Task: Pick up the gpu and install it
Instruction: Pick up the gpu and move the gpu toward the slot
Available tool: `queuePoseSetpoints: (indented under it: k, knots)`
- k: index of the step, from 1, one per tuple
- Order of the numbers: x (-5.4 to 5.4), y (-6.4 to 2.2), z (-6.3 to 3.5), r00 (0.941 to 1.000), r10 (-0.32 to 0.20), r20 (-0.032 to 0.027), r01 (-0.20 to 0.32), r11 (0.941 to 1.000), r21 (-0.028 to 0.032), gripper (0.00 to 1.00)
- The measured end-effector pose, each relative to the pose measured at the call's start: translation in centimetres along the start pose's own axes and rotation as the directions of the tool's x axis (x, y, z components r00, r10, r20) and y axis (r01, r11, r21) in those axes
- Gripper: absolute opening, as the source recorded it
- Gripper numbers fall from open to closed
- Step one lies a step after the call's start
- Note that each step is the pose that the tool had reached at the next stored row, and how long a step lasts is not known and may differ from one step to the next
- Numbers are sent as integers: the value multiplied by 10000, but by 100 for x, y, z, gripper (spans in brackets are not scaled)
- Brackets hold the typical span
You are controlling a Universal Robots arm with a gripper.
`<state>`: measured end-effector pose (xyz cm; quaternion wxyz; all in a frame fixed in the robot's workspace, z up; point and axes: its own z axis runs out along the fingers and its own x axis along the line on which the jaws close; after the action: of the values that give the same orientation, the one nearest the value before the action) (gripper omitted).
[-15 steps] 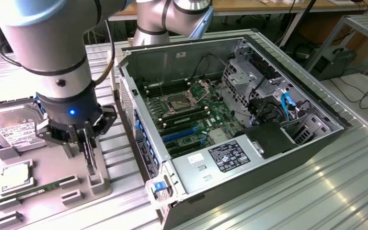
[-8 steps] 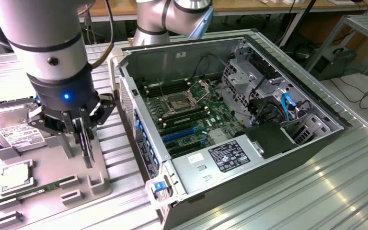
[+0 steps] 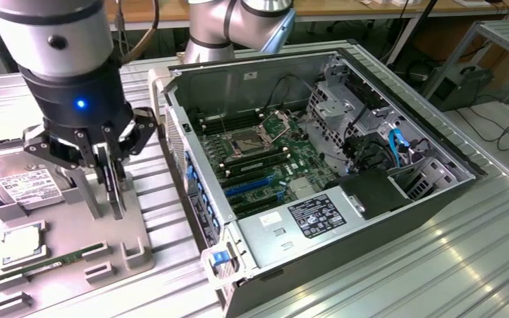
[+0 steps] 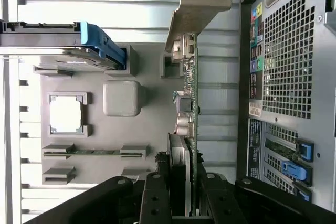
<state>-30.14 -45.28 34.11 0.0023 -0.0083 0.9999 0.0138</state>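
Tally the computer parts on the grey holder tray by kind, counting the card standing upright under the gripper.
gpu: 1
hard drive: 1
processor chip: 1
memory stick: 1
Total: 4

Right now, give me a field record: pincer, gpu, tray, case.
pincer: shut on the gpu, fingers either side
gpu: upright on edge at the grey tray, outside the PC case; lifted or not, cannot tell
grey tray: also holds hard drive, CPU, memory stick
PC case: side open, motherboard exposed
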Motion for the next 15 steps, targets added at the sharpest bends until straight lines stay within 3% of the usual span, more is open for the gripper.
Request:
queuePoseSetpoints:
  k: [12,15]
  knots:
    - [-3,17,-602,10000,0,1,0,10000,0,27]
    - [-4,22,-796,10000,0,1,0,10000,-1,27]
